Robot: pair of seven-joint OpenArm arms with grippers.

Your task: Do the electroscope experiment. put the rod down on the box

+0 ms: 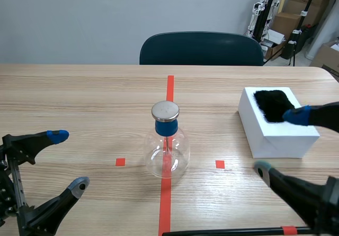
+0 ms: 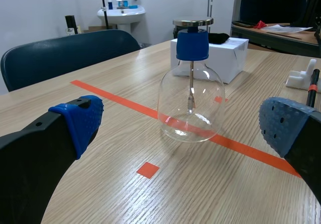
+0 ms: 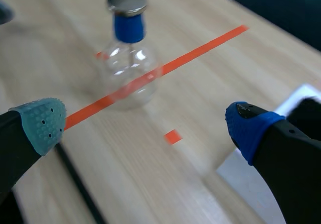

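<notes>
Black and thin, with an orange band near one end, the rod [image 1: 233,230] lies flat on the bench [image 1: 79,88] along its near edge. It is not on the box [image 1: 275,135] and nothing grips it. Its long axis runs across the robot, from about the red centre line out toward the right arm. The right gripper [image 1: 279,141] hangs with its jaws wide and empty. One pad is over the box's right side beside the black fur cloth [image 1: 271,105]; the other is lower, just off the box's near left corner. In the right wrist view the rod passes just beside the grey-green padded finger, not between the jaws. The left gripper [image 1: 69,159] also stands wide and empty, well apart from the rod's nearer end, with the glass electroscope [image 1: 167,151] between it and the box. I judge the right arm much the nearer; its jaws would need to come down and back across the rod's axis before any lift to the box.
</notes>
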